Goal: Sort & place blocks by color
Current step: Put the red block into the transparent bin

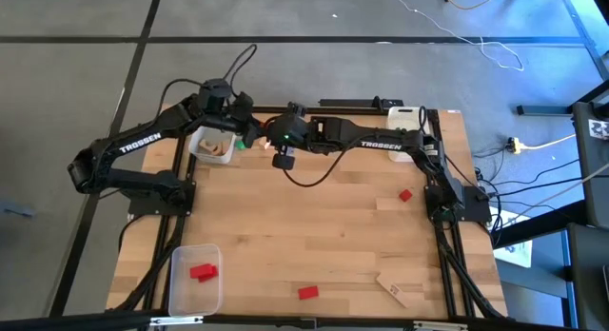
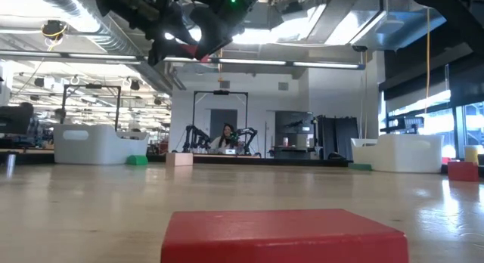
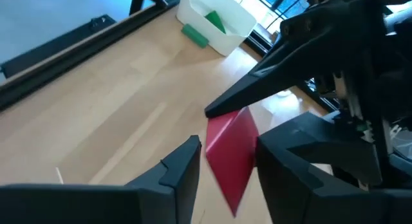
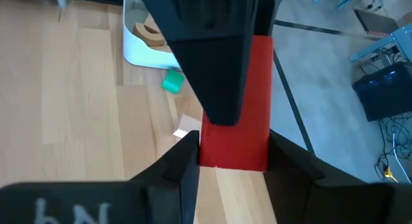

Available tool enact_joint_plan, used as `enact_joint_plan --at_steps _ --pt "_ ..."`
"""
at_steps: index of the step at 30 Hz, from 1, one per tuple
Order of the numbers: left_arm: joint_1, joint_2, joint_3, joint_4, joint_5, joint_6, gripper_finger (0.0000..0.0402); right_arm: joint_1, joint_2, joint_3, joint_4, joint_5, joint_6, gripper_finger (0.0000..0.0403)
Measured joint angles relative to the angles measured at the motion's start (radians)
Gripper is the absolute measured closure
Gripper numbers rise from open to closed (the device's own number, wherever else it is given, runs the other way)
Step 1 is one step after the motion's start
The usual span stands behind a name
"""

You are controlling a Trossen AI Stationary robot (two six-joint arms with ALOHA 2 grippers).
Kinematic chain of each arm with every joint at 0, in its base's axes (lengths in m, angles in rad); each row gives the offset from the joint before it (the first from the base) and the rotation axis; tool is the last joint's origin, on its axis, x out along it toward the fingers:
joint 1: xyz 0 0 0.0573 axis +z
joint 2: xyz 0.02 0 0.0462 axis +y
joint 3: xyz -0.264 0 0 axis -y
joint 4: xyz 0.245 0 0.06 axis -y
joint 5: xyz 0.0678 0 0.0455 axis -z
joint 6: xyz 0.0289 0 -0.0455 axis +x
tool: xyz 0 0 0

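Handover in hand, judged from the frames: flat bright red rectangular block (image 4: 235, 102) held in the air above the far middle of the pale wooden bench (image 1: 314, 226), between both arms. Right gripper (image 4: 233, 147) clenched on the block, jaws tight against both its sides. Left gripper (image 3: 228, 153) set around the same block; grip cannot be told. Next move likely calls for a firm left hold before right release, then carriage to the clear plastic bin (image 1: 181, 293) at the near left holding red. Block clean, sharp-edged, tilted.
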Motion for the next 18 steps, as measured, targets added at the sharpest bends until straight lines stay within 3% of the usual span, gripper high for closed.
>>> enact_joint_plan --at_steps 10,18 --pt "-0.001 0.000 0.000 0.020 0.003 -0.001 0.0358 0.000 0.000 0.000 0.000 0.017 -0.003 0.0269" --pt "-0.001 0.000 0.000 0.019 0.008 0.007 0.0358 0.000 0.000 0.000 -0.002 0.012 -0.002 0.0269"
